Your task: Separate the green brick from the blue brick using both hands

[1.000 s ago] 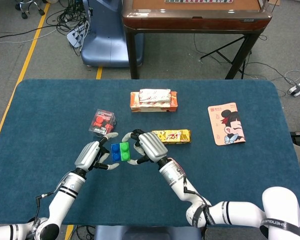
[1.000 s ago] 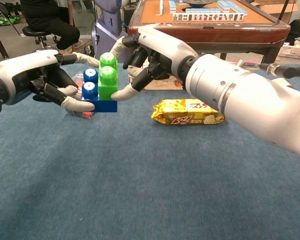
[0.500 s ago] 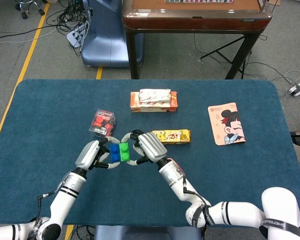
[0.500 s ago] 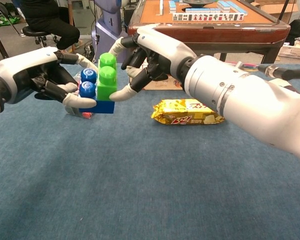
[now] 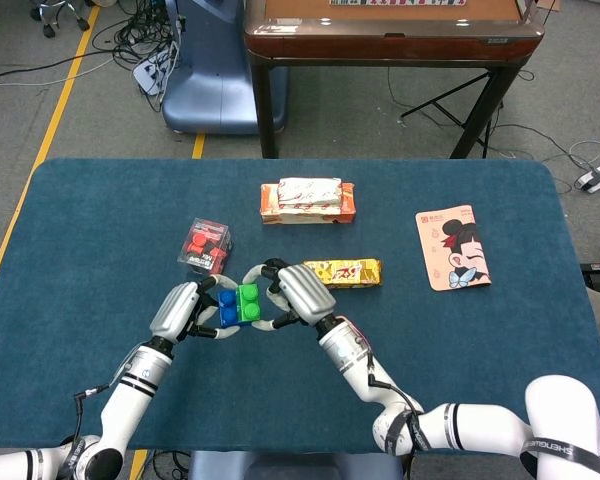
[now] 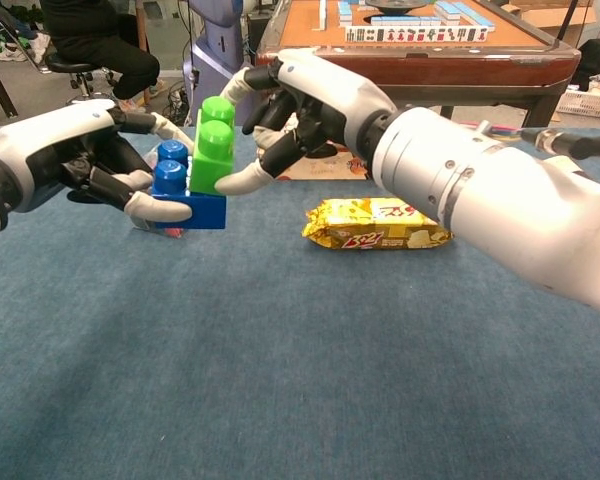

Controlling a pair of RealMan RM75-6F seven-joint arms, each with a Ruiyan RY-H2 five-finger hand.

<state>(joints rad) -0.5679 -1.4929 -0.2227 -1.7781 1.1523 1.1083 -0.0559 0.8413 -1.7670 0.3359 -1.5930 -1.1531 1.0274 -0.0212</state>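
Note:
A green brick (image 6: 213, 145) (image 5: 247, 303) sits stacked on the right half of a blue brick (image 6: 180, 196) (image 5: 227, 306), both lifted above the blue table (image 5: 460, 340). The green brick tilts to the right. My left hand (image 6: 65, 150) (image 5: 178, 309) holds the blue brick from the left, its fingers wrapped around the base. From the right, my right hand (image 6: 315, 95) (image 5: 298, 293) grips the green brick between thumb and fingers.
A yellow snack packet (image 5: 344, 272) (image 6: 376, 224) lies just right of the hands. A red item in a clear box (image 5: 205, 245) is behind the left hand. An orange-white package (image 5: 307, 200) and a cartoon pouch (image 5: 453, 248) lie farther back.
The green brick has tipped rightward and lifted slightly. Both hands stay in place, holding the bricks.

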